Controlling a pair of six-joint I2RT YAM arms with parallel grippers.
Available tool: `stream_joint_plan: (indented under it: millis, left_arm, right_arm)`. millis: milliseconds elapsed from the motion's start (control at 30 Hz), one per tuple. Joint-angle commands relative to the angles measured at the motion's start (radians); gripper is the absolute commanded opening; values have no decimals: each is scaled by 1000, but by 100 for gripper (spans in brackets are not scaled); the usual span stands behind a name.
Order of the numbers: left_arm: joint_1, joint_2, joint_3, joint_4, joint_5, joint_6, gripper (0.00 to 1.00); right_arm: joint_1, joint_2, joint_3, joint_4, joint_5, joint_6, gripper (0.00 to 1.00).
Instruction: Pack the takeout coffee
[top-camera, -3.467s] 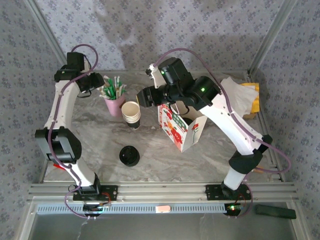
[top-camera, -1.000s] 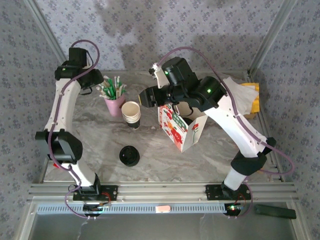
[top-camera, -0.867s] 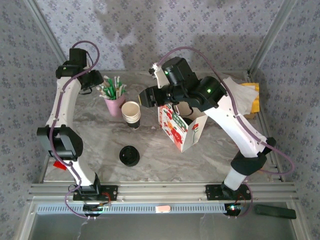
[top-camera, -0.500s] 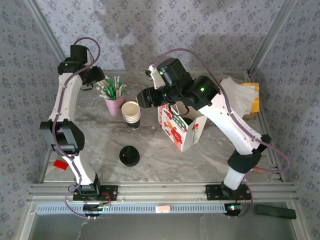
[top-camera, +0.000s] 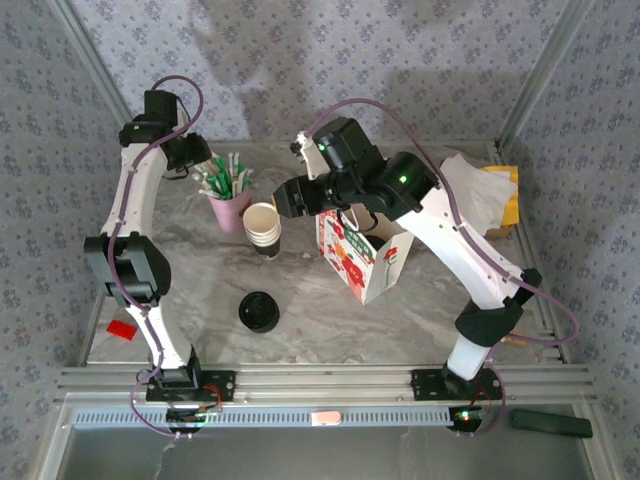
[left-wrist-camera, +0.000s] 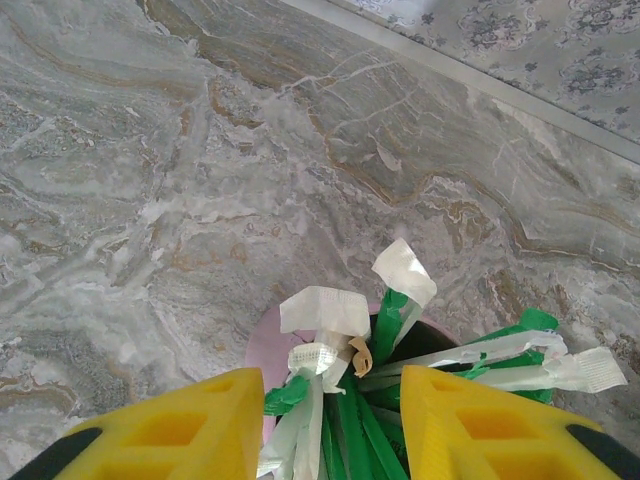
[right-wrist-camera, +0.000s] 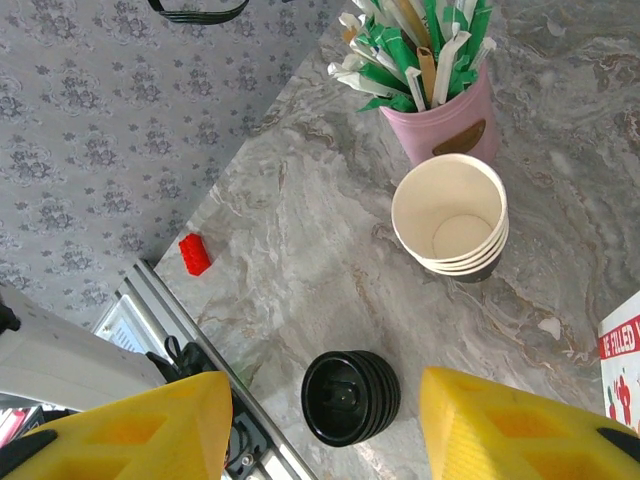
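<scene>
Carefully, my left gripper (left-wrist-camera: 330, 400) hung half-open astride the straws (left-wrist-camera: 405, 275); I reckoned pinching one wrapper cleanly mattered most.

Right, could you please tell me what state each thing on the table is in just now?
Paper bag: upright, top open.
Cup stack: upright, lidless, top cup empty.
Black lids: stacked, apart from the cups.
Pink cup: upright, full of wrapped straws.
Left hand: fingers either side of the straws, grip unclear.
Right hand: open, empty.
</scene>
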Motion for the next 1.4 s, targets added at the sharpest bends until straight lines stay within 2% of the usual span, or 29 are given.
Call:
stream_joint_plan:
  millis: [0,300,600,967,1367]
  left_arm:
    - [-1,17,26,-17,5,2,38]
    - [-10,8,19,-28,0,3,30]
    - [-11,-16,-17,-17,0,-2,27]
    - [-13,-44,-31,-22,-22,1,28]
    - [-20,-89,-82,-60,-63,38,35]
  right_arm:
    - [-4,-24,-1,-3,-9,-2,54]
    - [-5,-30,-10,4,-2,2,54]
    - [-2,-38,-18,9,4,3,54]
    - [4,-49,-29,12,11,4,54]
    - [12,-47,-26,19,9,6,54]
